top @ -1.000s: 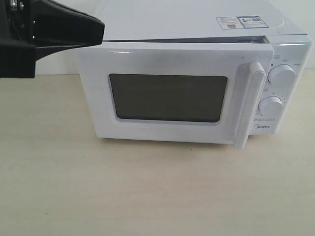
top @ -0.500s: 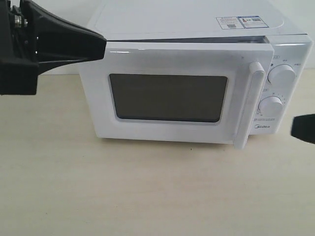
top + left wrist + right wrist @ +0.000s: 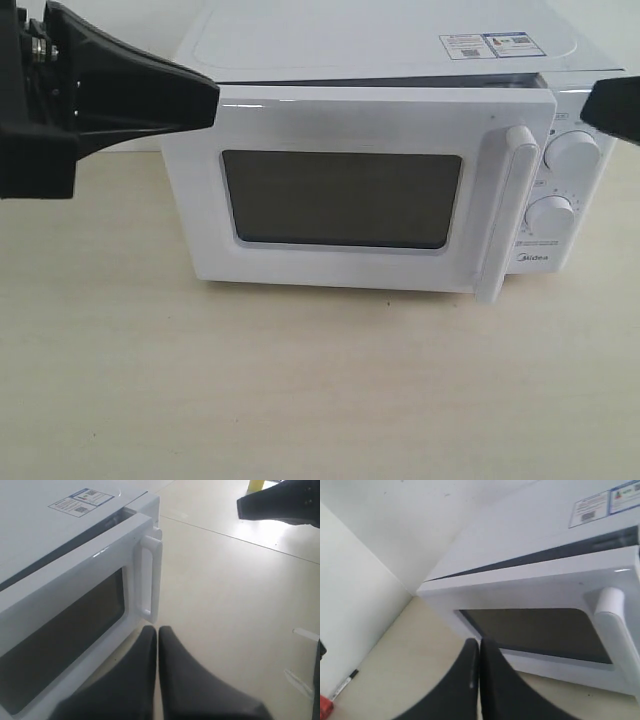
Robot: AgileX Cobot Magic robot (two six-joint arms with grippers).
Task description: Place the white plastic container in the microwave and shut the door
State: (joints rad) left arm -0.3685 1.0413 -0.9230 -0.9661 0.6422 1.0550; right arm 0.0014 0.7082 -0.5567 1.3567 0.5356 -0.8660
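- We are logging bare pale wood-grain table (image 3: 300, 390) nearest us, matte and lightly speckled.
- Left gripper (image 3: 158, 630) is hanging by the door's upper left corner with its fingers pressed together, empty.
- Right gripper (image 3: 479, 642) is hovering above the dials (image 3: 572, 152), likewise pressed together and empty.
- Microwave (image 3: 380, 40) is sitting on the table, and its door (image 3: 340, 120) is standing slightly ajar.
- White plastic container is not showing; the window (image 3: 340, 200) is reading too dark to see through.
- Plain white wall (image 3: 395, 520) is backing the table, and a pen (image 3: 342, 685) is lying at its foot.
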